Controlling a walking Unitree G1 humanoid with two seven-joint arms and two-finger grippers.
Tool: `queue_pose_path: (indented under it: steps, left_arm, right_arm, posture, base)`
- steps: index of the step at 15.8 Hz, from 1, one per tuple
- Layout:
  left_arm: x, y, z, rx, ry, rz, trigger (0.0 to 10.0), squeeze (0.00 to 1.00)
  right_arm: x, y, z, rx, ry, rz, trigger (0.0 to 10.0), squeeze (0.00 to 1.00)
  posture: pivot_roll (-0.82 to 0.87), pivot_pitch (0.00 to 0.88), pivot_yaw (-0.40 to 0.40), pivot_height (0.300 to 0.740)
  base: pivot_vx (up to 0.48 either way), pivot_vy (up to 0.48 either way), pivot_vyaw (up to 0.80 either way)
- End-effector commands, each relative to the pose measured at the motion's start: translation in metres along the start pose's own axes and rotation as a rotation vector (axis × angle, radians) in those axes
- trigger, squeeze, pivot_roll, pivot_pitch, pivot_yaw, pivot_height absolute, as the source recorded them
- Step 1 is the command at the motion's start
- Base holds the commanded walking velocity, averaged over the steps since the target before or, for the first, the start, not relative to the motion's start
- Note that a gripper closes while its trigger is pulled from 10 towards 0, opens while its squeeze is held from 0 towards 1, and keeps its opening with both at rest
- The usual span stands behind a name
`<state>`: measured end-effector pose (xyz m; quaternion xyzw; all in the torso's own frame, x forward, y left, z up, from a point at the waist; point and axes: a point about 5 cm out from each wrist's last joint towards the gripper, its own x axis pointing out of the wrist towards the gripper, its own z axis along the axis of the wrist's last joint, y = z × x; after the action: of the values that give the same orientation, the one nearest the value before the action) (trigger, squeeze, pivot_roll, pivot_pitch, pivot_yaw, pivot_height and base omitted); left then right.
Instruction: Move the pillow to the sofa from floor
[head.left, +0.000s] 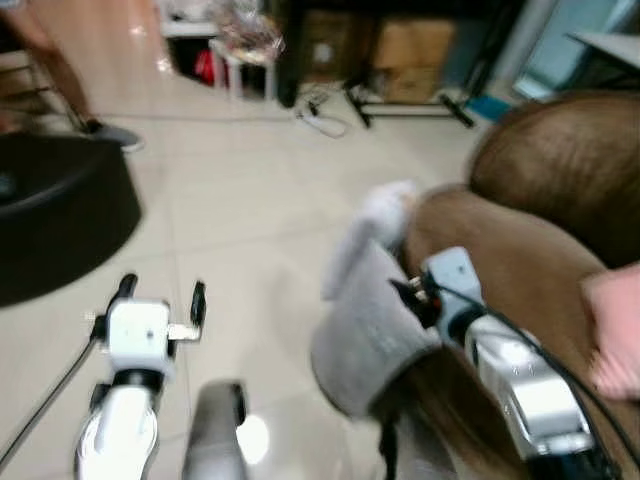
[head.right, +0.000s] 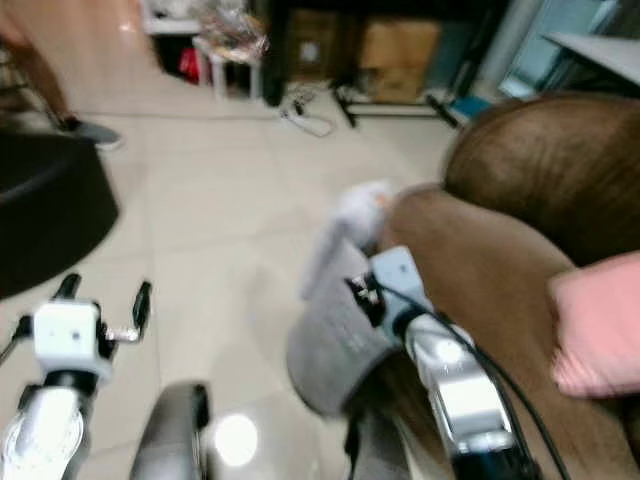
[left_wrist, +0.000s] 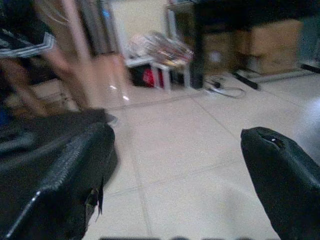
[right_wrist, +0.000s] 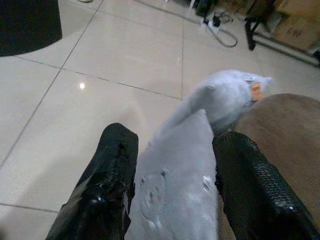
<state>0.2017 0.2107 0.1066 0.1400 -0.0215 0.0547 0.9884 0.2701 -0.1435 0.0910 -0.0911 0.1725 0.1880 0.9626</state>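
1. Since the pillow (right_wrist: 182, 175) has to leave the floor, it is gripped between the two black fingers (right_wrist: 112, 170) of the right hand (right_wrist: 175, 165), which are pressed in on either side of one grey edge.
2. The pillow is carried in the air against the front of the brown sofa (head.left: 540, 240), its far corner hanging just over the sofa's edge; it is not yet laid on the cushions, so the task is judged to be about to finish.
3. The grip is taken at the edge, probably so the soft body can hang free and be swung over the armrest without dragging.
4. The left hand (head.left: 160, 300) is held low over the tiled floor (head.left: 250, 200) with its fingers spread wide and nothing between them, kept clear of the carrying arm.
5. A pink cushion (head.right: 600, 325) is seen on the sofa seat.
6. Farther off, a black round object (head.left: 60, 215), a cable (head.left: 320, 120) and cardboard boxes (head.left: 410, 55) are seen, with a person's leg (head.left: 70, 70) at the far left.
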Motion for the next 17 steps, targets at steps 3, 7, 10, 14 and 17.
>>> queue_pose_path:
  steps: [3, 7, 10, 14, 17]
  left_arm:
    - [0.0004, 0.0003, 0.0004, -0.010, 0.002, -0.002, 10.0, 0.00]
    - [0.0021, 0.0025, 0.0002, -0.004, 0.001, -0.014, 10.0, 0.00]
    - [0.0041, 0.0027, 0.0010, 0.004, -0.002, -0.019, 10.0, 0.00]
    - [0.0052, 0.0025, 0.0000, 0.007, 0.005, -0.028, 10.0, 0.00]
    - [0.0060, 0.0037, -0.0001, 0.013, 0.007, -0.029, 10.0, 0.00]
  right_arm:
    - [0.0004, -0.0075, 0.0008, -0.012, 0.000, -0.072, 10.0, 0.00]
    - [0.0015, -0.0081, 0.0015, 0.023, -0.013, -0.098, 10.0, 0.00]
    - [0.0018, -0.0089, -0.0004, 0.029, -0.004, -0.107, 10.0, 0.00]
    - [0.0035, -0.0080, 0.0007, 0.034, -0.016, -0.091, 10.0, 0.00]
    - [0.0056, -0.0072, 0.0022, 0.055, -0.019, -0.086, 10.0, 0.00]
  posture:
    - [-0.03, 0.000, -0.137, 0.545]
    - [-0.03, 0.000, -0.128, 0.545]
    - [-0.03, 0.000, -0.121, 0.545]
    - [-0.03, 0.000, -0.116, 0.511]
    - [-0.02, 0.000, -0.114, 0.486]
  base:
    - [0.354, 0.000, 0.00]
    - [0.346, 0.000, 0.00]
    - [0.219, 0.000, 0.00]
    - [0.000, 0.000, 0.00]
    - [0.000, 0.000, 0.00]
